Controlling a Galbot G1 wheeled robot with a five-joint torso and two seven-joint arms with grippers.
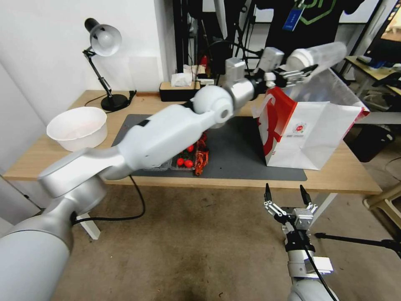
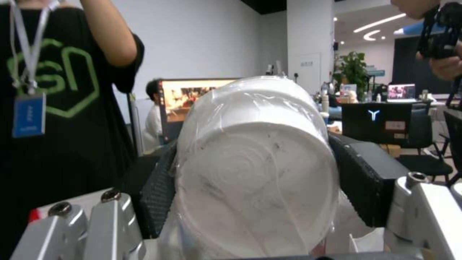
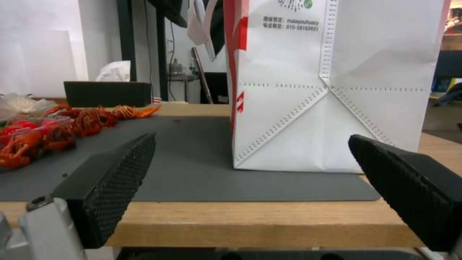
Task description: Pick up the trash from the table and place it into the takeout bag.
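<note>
My left gripper (image 1: 303, 72) is shut on the clear plastic cup with a white lid (image 1: 321, 55) and holds it tipped on its side above the open top of the takeout bag (image 1: 311, 136). The white bag with a red side panel stands on the dark mat (image 1: 234, 142) at the right of the table (image 1: 338, 182). In the left wrist view the cup (image 2: 255, 162) sits between the black pads (image 2: 156, 195), lid end toward the camera. My right gripper (image 1: 287, 194) hangs open near the table's front edge, facing the bag (image 3: 332, 90).
A white round basin (image 1: 77, 127) sits at the table's left, with a desk lamp (image 1: 102, 42) and a black tissue box (image 1: 179, 90) along the back. A clear tray of red food scraps (image 1: 190, 161) lies on the mat under my left arm. A person stands behind the table.
</note>
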